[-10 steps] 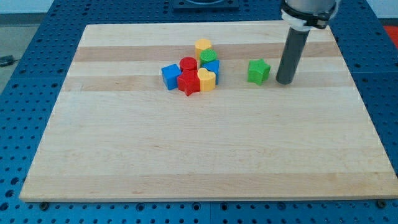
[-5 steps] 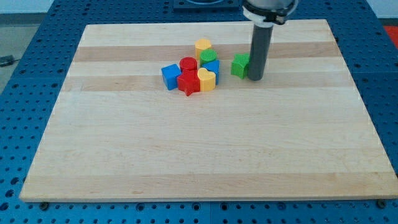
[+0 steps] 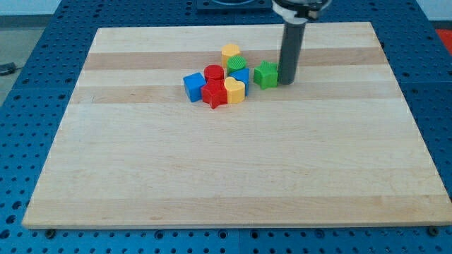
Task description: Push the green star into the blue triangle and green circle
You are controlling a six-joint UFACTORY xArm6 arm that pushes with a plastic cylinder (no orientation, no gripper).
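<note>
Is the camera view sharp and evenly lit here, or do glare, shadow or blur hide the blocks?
Camera view: even, soft light, no glare on the wooden board; shadows faint and short. The green star and the cluster with the green circle and blue triangle are crisp. My tip, just right of the star, shows no motion blur.

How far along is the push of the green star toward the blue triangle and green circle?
Mostly done: the green star has slid left over the last second and now sits close beside the cluster. In hand: my tip is against the star's right side. Left: a small gap remains between the star and the blue triangle and green circle, so a short push leftward should close it.
</note>
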